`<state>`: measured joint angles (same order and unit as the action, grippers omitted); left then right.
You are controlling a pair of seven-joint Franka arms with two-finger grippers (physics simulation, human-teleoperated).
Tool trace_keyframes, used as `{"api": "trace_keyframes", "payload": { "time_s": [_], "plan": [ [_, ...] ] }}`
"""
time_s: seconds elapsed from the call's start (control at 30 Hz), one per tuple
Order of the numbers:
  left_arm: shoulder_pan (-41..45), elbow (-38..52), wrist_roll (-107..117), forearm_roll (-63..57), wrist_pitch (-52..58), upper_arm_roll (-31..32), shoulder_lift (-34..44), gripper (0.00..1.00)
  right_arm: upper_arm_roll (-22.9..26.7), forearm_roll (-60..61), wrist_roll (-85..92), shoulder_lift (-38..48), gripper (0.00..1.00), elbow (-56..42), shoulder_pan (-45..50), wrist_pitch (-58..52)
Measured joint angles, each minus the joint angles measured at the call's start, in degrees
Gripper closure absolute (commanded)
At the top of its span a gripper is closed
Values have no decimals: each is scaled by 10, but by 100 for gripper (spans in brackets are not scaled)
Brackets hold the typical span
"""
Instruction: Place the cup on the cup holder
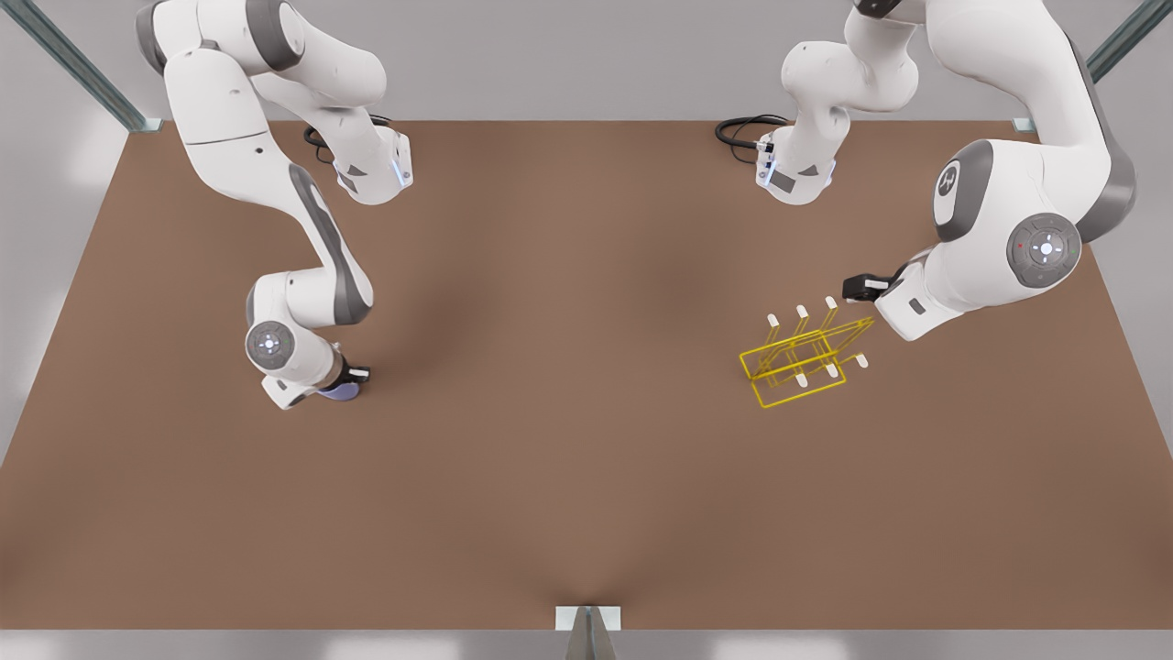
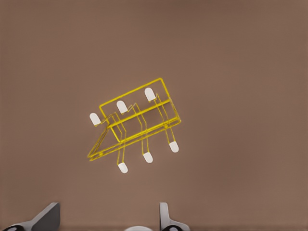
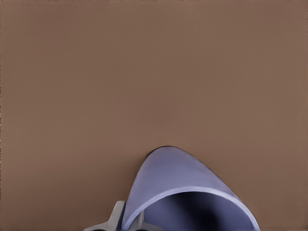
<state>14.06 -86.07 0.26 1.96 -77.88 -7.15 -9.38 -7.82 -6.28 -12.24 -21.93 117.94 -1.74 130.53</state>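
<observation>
Closest to the lens, we record the brown table (image 1: 568,440). On the front view's right, the left gripper (image 2: 108,219) hangs spread wide above the cup holder (image 1: 805,356). Well apart, on the front view's left, the right gripper (image 1: 346,383) sits low over the cup (image 3: 187,197); its grip we cannot tell.

My two arms (image 1: 275,128) are glossy white with grey joint bands, round hubs glowing faintly, black cables (image 1: 742,133) looped at the bases, and dark fingertips.
</observation>
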Motion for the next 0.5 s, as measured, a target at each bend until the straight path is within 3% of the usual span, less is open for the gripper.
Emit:
{"api": "trace_keyframes", "payload": {
  "time_s": [0.1,0.23,0.5],
  "plan": [
    [0,0,0,0,1,0,0,0,-3,0,-1,27,79,-9,5,-8],
    [0,0,0,0,2,1,0,0,-44,57,-2,43,79,-65,14,-30],
    [0,0,0,0,3,0,-1,0,-116,439,-4,-5,79,-148,43,-63]
  ]
}}
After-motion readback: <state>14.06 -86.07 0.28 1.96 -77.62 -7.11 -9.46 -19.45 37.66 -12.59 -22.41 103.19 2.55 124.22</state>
